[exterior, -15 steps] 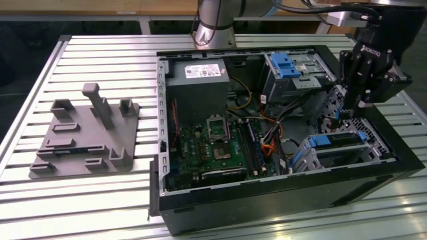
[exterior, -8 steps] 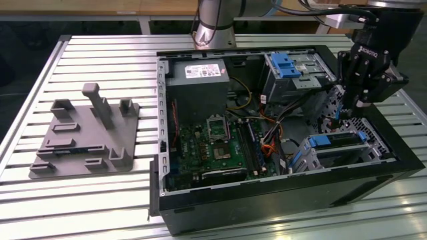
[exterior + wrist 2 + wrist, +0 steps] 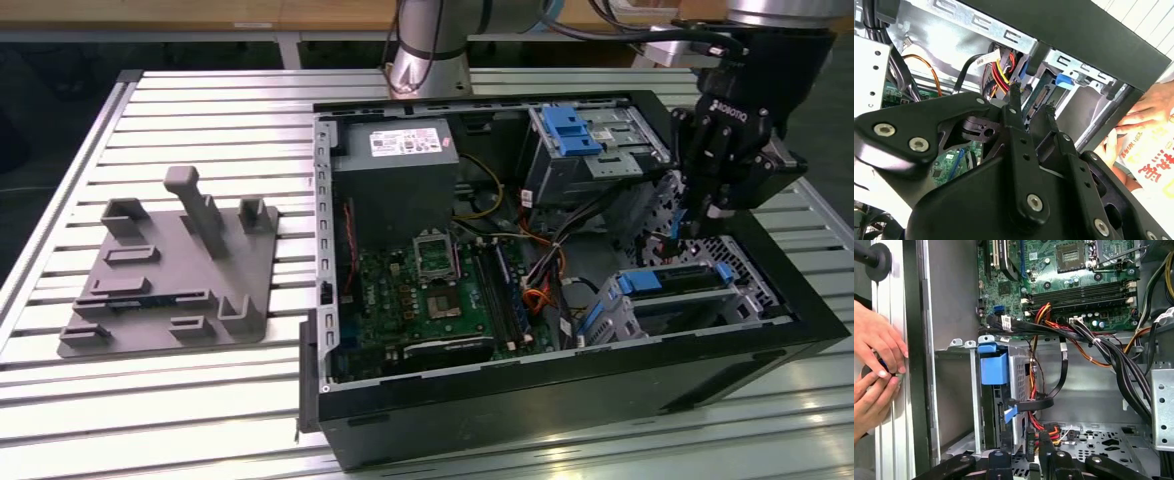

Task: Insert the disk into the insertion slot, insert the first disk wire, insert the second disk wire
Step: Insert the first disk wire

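We see the disk (image 3: 674, 282) in the insertion slot (image 3: 683, 322), conn. end facing the tool (image 3: 1031, 102), just ahead. Tool's half open; can't tell its hold.

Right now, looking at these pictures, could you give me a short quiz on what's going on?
1. True or false: the end effector reaches into the open computer case.
2. The disk is framed in plastic that is: A red, B blue, C green.
3. Fill in: the person's hands are ____ the case.
Key: 1 true; 2 B; 3 outside.
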Robot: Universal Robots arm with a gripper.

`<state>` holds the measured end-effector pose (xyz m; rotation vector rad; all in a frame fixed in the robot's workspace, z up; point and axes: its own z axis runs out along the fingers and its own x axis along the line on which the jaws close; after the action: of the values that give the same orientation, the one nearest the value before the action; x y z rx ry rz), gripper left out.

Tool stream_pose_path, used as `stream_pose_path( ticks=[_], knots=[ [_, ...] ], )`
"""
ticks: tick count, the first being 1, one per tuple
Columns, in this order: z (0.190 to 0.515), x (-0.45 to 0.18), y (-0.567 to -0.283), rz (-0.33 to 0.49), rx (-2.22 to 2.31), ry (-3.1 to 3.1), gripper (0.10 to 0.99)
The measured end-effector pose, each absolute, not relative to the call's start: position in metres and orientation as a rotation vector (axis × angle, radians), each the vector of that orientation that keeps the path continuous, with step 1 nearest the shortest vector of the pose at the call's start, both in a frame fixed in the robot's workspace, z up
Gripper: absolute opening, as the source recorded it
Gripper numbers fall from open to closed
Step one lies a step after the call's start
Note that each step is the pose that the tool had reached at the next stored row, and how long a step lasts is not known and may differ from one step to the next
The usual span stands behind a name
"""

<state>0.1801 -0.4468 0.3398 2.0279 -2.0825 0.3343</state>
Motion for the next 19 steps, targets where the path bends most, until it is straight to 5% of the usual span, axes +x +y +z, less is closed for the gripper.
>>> stream_pose_path(
  ticks=[19],
  knots=[
    [0.3337,0.1802,-0.4428,0.351,2.034,-2.089,0.353]
  ],
)
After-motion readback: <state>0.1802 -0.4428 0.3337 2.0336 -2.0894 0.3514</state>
